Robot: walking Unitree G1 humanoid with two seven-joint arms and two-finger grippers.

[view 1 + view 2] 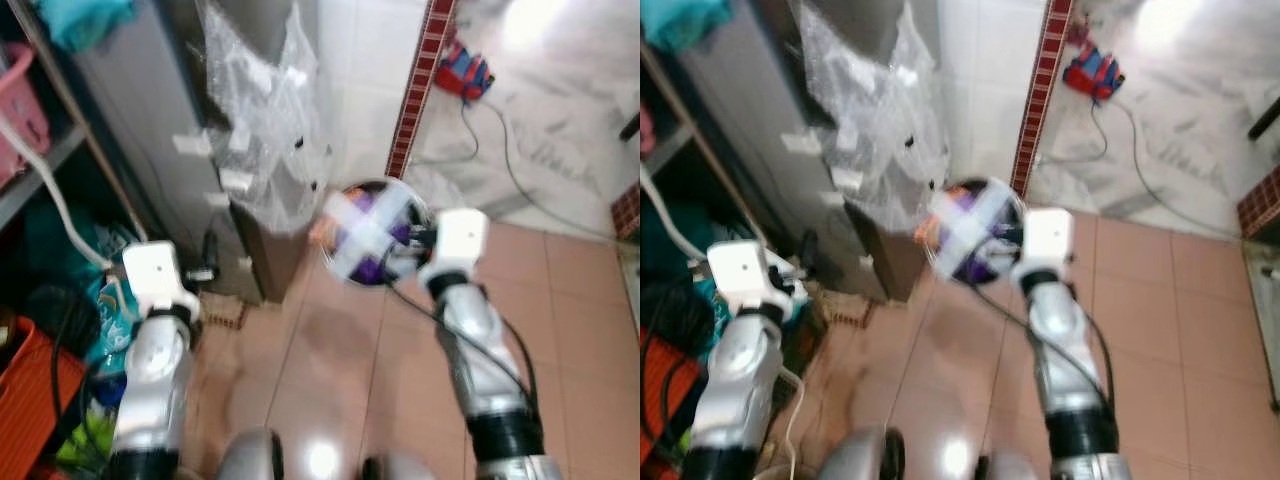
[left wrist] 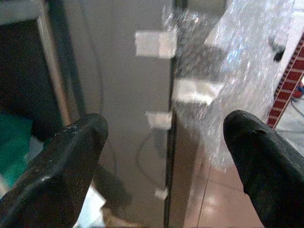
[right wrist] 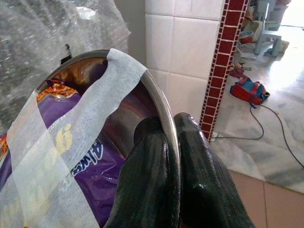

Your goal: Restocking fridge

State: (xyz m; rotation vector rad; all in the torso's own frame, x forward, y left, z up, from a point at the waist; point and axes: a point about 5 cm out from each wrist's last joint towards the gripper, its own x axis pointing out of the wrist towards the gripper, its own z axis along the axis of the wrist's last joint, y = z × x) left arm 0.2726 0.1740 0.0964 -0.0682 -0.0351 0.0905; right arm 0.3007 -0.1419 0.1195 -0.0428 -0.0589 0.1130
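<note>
Pinching the rim of the taped steel bowl [image 3: 90, 137], the right gripper [image 3: 168, 142] held it aloft; the fridge [image 1: 150, 130] lay ahead to its left, nearer the spread, empty left gripper [image 2: 166, 156]
</note>
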